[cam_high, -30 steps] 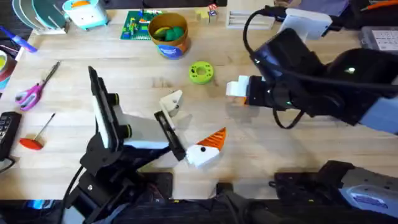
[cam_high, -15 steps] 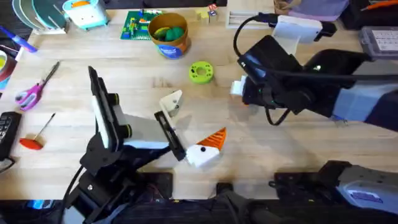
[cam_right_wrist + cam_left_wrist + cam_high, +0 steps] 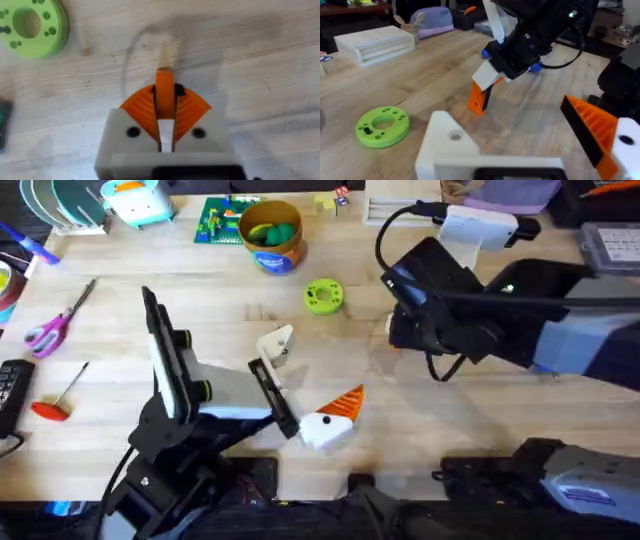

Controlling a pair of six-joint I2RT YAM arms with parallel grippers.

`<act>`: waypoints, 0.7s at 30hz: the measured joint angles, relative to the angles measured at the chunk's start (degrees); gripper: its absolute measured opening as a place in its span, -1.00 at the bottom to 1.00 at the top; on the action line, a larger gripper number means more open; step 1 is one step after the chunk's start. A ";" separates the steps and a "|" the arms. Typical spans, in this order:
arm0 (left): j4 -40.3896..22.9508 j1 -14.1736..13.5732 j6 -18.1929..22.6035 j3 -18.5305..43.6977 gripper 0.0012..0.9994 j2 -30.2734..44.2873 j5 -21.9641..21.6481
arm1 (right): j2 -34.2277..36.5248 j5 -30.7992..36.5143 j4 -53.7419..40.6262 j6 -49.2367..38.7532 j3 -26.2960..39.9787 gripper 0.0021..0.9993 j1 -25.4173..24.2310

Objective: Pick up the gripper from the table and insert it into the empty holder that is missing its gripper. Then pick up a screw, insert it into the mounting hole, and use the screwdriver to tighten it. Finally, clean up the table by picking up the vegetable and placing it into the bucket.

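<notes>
Near the table's front edge, the left gripper (image 3: pixel 325 420) rests with one orange finger and one bare white holder (image 3: pixel 277 344), its jaws wide open. Farther back, the right gripper (image 3: pixel 164 102) points down, pinching an orange piece (image 3: pixel 164 94). The bucket (image 3: pixel 271 237) sits by the far edge.

Matt pale wood table (image 3: pixel 260 65); ribbed orange plastic gripper (image 3: pixel 165 97) pads.

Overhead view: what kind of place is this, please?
Probably a robotics lab or maker workbench: a wooden table carrying scissors, a red-handled tool, a lime-green ring and an orange bucket.
</notes>
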 joint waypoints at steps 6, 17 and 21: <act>-0.02 0.00 0.00 0.00 0.99 0.00 0.00 | -0.07 -0.78 -0.08 0.04 0.21 -0.95 -0.04; -0.02 0.00 0.00 0.00 0.99 0.00 0.00 | -9.34 -1.32 -0.56 -0.84 0.21 -0.95 -0.04; -0.01 0.00 0.00 0.00 0.99 0.00 0.00 | -14.41 -1.34 -3.03 -2.56 0.21 -0.95 -0.04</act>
